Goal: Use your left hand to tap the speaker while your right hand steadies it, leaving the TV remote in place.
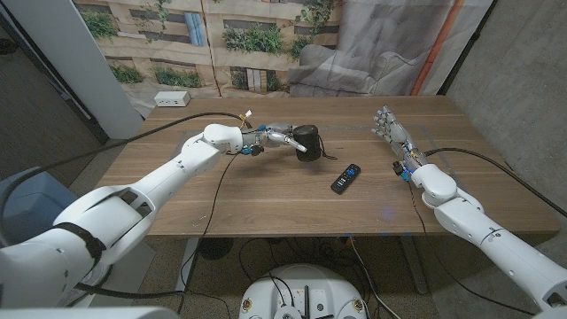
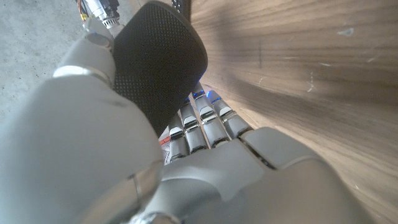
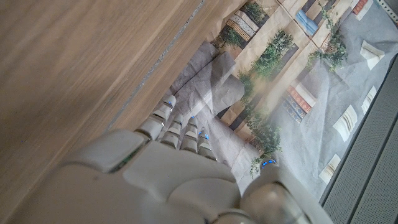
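The left hand's fingers (image 2: 199, 124) reach under and against the speaker's mesh side, with the thumb on the other side of it, so the speaker sits between them; whether they press or merely touch I cannot tell. In the head view the left hand (image 1: 276, 138) meets the speaker (image 1: 307, 140) from its 9 o'clock; the speaker, a dark cylinder, stands near the table's (image 1: 266, 195) middle, apparently upright. The right hand (image 1: 387, 122) stands well apart at the speaker's 3 o'clock, fingers spread and straight, holding nothing; the wrist view shows those fingers (image 3: 177, 127) pointing toward the backdrop. The TV remote (image 1: 346, 178) lies at the speaker's 5 o'clock, near but not touching, its long axis running 1 to 7 o'clock; it lies just off the right hand's direct line to the speaker. By my judgement the steadying hand has the whole gap left to cross, and should come in toward 9 o'clock, passing on the far side of the remote.
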Controlling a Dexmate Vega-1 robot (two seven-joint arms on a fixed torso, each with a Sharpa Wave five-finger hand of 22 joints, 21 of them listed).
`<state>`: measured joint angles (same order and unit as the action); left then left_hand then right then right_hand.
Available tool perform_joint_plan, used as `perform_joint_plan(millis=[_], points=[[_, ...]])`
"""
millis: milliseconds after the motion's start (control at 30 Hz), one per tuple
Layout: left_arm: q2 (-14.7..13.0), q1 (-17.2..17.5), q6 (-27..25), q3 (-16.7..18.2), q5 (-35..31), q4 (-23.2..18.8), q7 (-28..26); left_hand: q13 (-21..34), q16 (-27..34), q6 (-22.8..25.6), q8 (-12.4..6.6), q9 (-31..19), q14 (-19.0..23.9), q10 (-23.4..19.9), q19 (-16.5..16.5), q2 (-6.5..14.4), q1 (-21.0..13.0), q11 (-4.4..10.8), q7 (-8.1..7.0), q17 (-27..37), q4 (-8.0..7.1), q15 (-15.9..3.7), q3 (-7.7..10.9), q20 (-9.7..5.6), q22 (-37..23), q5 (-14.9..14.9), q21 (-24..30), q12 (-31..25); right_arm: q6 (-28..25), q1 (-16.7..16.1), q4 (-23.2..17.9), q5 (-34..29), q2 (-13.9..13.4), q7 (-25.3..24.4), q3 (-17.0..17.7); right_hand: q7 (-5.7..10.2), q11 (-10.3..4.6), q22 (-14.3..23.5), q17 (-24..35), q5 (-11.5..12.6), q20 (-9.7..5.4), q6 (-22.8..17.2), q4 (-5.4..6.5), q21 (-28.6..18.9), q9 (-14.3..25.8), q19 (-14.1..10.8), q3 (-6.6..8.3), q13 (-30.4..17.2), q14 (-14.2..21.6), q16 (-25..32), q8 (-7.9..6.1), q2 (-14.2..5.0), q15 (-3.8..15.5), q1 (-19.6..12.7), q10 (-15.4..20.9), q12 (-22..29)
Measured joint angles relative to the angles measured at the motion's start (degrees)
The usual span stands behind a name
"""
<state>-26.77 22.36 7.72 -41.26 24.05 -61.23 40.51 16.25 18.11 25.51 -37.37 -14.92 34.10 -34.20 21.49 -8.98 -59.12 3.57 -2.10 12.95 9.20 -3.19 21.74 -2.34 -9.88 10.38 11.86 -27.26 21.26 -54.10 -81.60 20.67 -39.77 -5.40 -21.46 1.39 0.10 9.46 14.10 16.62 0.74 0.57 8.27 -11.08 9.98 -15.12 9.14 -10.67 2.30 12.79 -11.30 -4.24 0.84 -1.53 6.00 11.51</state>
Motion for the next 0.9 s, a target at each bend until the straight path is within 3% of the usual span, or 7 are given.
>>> perform_joint_plan(millis=[500, 567, 900], points=[[3.9, -1.8, -3.9, 0.6, 5.3, 4.7, 6.0, 0.0, 0.8, 1.0, 0.00, 0.0, 1.8, -0.9, 1.3, 0.0, 0.0, -0.94, 1.02, 0.2, 0.47, -0.11, -0.79, -0.11, 0.0, 0.2, 0.2, -0.2, 6.6, -1.8, 0.4, -7.5, -2.4, -2.1, 0.6, -0.16, 0.71, -0.1, -0.3, 0.0, 0.08, -1.6, -0.52, 0.0, 0.0, -1.9, -1.02, -0.1, 1.8, 0.5, 0.00, 0.04, 0.00, 0.0, 1.7, 0.2], [4.2, -1.9, -4.0, 0.6, 5.6, 4.9, 6.4, 0.0, 1.0, 1.3, 0.00, 0.0, 2.0, -1.3, 1.5, 0.0, 0.0, -1.31, 1.33, 0.2, 0.39, -0.34, -1.02, -0.19, 0.0, 0.2, 0.2, -0.2, 7.6, -2.0, 0.5, -8.5, -2.5, -2.5, 0.6, -0.07, 0.51, -0.1, -0.3, 0.0, 0.25, -1.7, -0.76, 0.0, 0.0, -2.1, -1.26, -0.1, 2.0, 0.5, 0.00, 1.30, -0.14, 0.1, 1.9, 0.2], [8.1, -4.7, -4.2, 0.6, 7.4, 12.2, 11.8, 0.0, 1.4, 1.6, 0.00, 0.0, 2.6, -1.7, 2.9, 0.0, 0.0, -1.74, 1.63, 0.3, 0.25, -0.32, -1.77, -0.24, -0.1, 0.2, 0.7, -0.2, 12.1, -2.5, 1.9, -12.3, -3.2, -3.3, 1.1, -0.07, 0.82, -0.1, -0.5, 0.0, -0.12, -1.7, -1.24, 0.0, 0.0, -2.5, -1.73, -0.1, 2.4, 0.5, 0.00, 2.12, -0.12, -0.8, 2.2, 0.2]])
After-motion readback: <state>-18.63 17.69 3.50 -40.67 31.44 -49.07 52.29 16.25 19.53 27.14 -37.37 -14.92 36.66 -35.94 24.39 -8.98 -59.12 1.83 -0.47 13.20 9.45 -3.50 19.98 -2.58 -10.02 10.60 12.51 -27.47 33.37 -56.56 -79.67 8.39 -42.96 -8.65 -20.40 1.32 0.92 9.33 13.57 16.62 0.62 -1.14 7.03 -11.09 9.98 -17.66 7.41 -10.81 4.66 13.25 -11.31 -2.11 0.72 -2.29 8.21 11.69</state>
